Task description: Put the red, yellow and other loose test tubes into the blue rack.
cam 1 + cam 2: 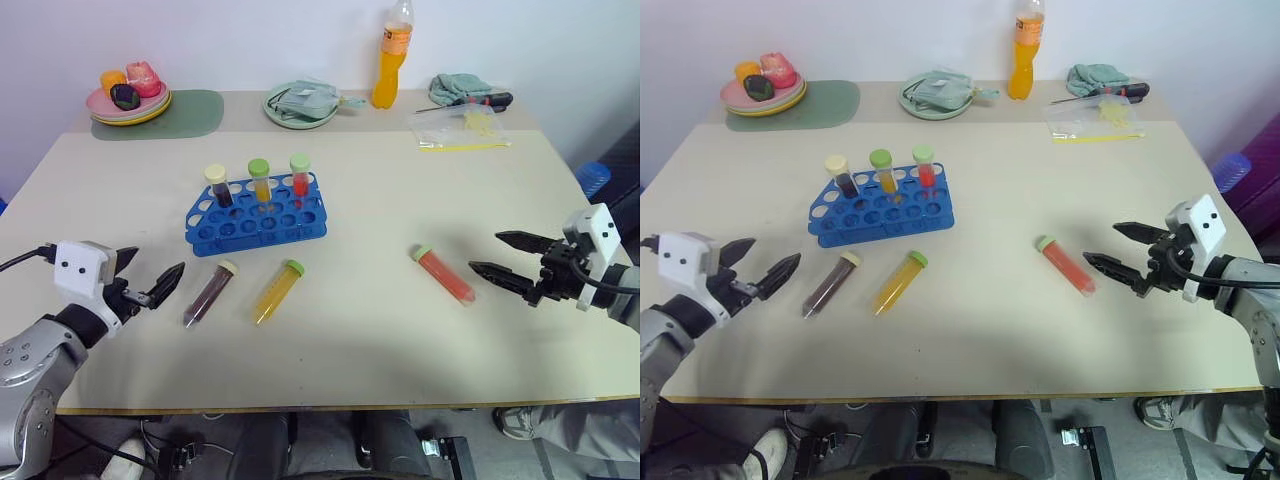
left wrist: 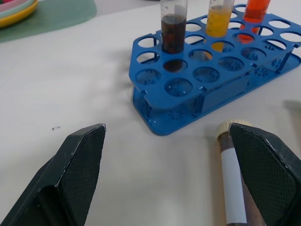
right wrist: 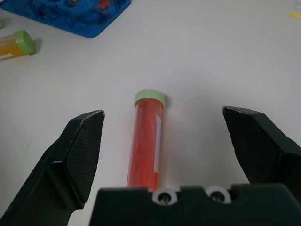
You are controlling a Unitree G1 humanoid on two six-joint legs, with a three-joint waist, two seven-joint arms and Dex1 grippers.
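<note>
Three tubes already stand in the back row of the blue rack (image 1: 257, 215), and three more lie loose on the table (image 1: 120, 330) in front of it — a dark tube (image 1: 209, 293), a yellow tube (image 1: 277, 291) and, well to the right, a red tube (image 1: 443, 274).

The right gripper (image 1: 508, 261) sits just beside the red tube with its jaws spread wide and nothing in them. The left gripper (image 1: 146, 276) is equally wide and empty, near the dark tube.

The tubes are round and lie flat, so a finger landing off-centre would likely roll one away rather than catch it. Gripped near one end, a tube could tilt and jam on a hole's rim — or knock over the standing tubes.
</note>
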